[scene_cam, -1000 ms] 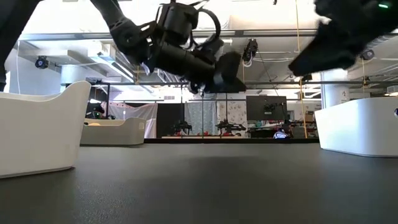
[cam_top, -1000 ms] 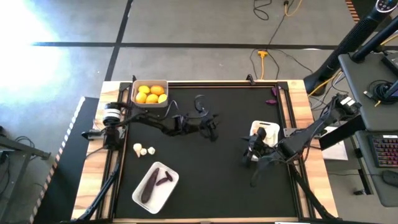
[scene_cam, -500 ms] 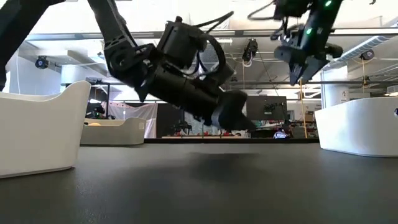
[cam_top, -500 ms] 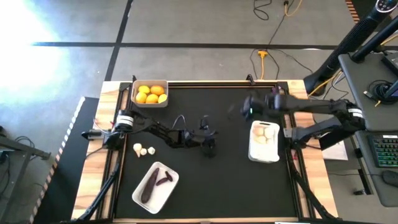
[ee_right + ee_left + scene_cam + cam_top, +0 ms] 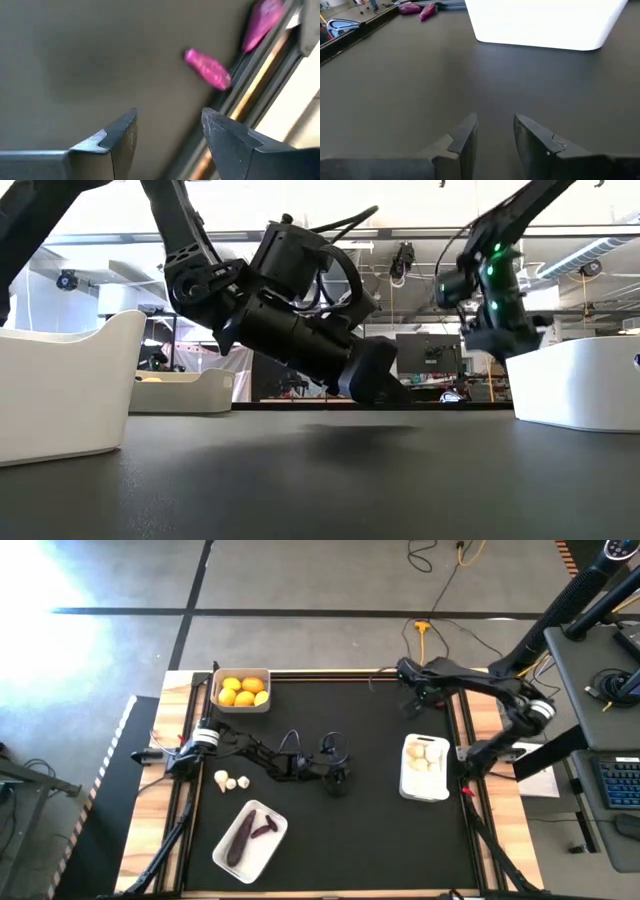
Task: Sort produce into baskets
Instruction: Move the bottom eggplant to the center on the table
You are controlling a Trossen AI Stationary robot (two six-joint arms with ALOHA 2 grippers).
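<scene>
Purple target: two small eggplants (image 5: 207, 68) lie just ahead of the right gripper (image 5: 167, 135), by the surface's far edge rail.
Jaws: apart, empty; to be lowered astride one eggplant.
Left gripper (image 5: 495, 137): parted, empty, mid-surface.
Destination: eggplant basket (image 5: 225, 858), well away.

bench (image 5: 330, 830): black mat, pale wood edges | citrus (image 5: 241, 690): yellow-orange | eggplants (image 5: 241, 832): dark purple | 2 tiny ones (image 5: 207, 68): kinda magenta | garlic bulbs (image 5: 232, 781): white | baskets (image 5: 275, 840): off-white

no readable text, label, brand, number or sign in any view
</scene>
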